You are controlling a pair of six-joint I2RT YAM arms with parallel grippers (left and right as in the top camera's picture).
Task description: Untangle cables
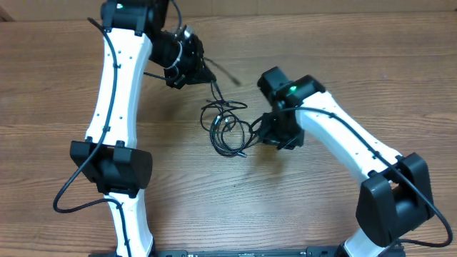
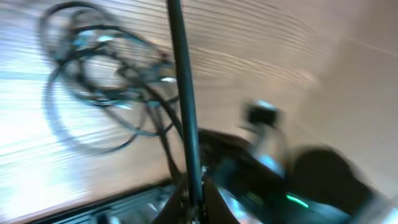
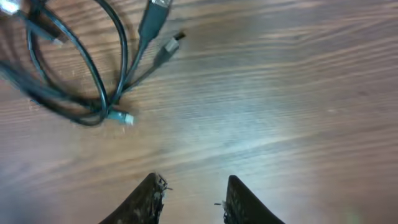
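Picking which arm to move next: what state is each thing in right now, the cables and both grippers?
left gripper: shut on one strand of the cables; this view is blurred.
right gripper: open, empty, above bare table beside the pile.
cables: tangled in one loose pile, one strand pulled up off it.
plug connectors: loose, plugged into nothing.

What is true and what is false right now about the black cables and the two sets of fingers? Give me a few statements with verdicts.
1. The right fingers are open with nothing between them. True.
2. The thin black cables lie in tangled loops on the brown wooden table. True.
3. The left fingers are clear of every cable. False: one cord runs out from between them.
4. The cables lie apart in straight lines. False: their loops overlap.
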